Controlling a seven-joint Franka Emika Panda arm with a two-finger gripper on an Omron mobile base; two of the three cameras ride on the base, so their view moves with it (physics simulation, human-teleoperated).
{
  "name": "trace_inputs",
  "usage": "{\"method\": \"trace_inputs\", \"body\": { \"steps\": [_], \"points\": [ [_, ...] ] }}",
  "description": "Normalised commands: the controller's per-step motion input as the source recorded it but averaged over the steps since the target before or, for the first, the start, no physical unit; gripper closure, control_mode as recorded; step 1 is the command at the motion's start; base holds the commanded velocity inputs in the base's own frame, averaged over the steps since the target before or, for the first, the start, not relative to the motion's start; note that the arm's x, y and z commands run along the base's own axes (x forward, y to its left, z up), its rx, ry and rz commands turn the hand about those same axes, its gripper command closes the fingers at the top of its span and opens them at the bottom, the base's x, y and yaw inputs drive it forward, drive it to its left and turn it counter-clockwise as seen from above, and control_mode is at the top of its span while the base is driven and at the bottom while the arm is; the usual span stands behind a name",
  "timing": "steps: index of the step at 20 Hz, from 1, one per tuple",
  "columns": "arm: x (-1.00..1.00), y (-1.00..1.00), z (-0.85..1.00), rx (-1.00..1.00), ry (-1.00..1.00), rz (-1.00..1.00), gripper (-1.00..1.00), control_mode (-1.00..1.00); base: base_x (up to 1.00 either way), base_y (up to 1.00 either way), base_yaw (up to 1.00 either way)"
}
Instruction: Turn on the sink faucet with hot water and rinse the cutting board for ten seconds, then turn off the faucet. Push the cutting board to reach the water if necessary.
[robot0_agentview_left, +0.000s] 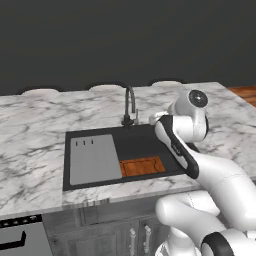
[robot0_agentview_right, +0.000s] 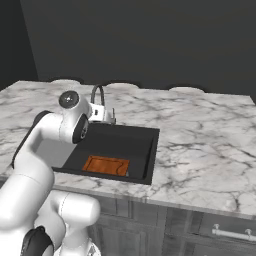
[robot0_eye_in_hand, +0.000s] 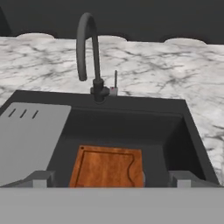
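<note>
The sink faucet (robot0_eye_in_hand: 87, 48) is a dark gooseneck at the back rim of the black sink (robot0_eye_in_hand: 192, 131), with a thin silvery lever (robot0_eye_in_hand: 115, 81) standing upright beside its base. No water shows at the spout. The orange-brown cutting board (robot0_eye_in_hand: 107, 168) lies flat on the basin floor at the front, right of centre (robot0_agentview_left: 142, 166) (robot0_agentview_right: 106, 165). My gripper (robot0_eye_in_hand: 111, 180) hangs over the front of the basin, facing the faucet (robot0_agentview_left: 129, 102). It is open, its fingertips (robot0_eye_in_hand: 41, 179) far apart with nothing between them.
A larger grey slab (robot0_agentview_left: 92, 160) with three slots covers the left part of the sink. White grey-veined marble counter (robot0_agentview_left: 35, 145) surrounds the basin. My own forearm (robot0_agentview_left: 177, 145) crosses above the sink's right rim. A dark wall stands behind the counter.
</note>
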Motion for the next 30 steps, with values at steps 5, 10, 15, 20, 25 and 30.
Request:
{"method": "trace_inputs", "body": {
  "steps": [5,10,15,20,25,30],
  "points": [
    [0.22,-0.03,-0.03,0.00,-0.13,0.00,-1.00,-1.00,0.00,0.00,0.00],
    [0.20,-0.14,0.00,0.01,-0.15,0.00,-1.00,-1.00,0.00,0.00,0.00],
    [0.14,-0.28,0.00,0.05,-0.18,0.00,-1.00,-1.00,0.00,0.00,0.00],
    [0.12,-0.14,0.00,0.02,-0.17,0.00,-1.00,-1.00,0.00,0.00,0.00],
    [0.18,0.00,0.00,0.00,-0.11,0.00,-1.00,-1.00,0.00,0.00,0.00],
    [0.19,0.00,0.00,0.00,-0.09,0.00,-1.00,-1.00,0.00,0.00,0.00]
  ]
}}
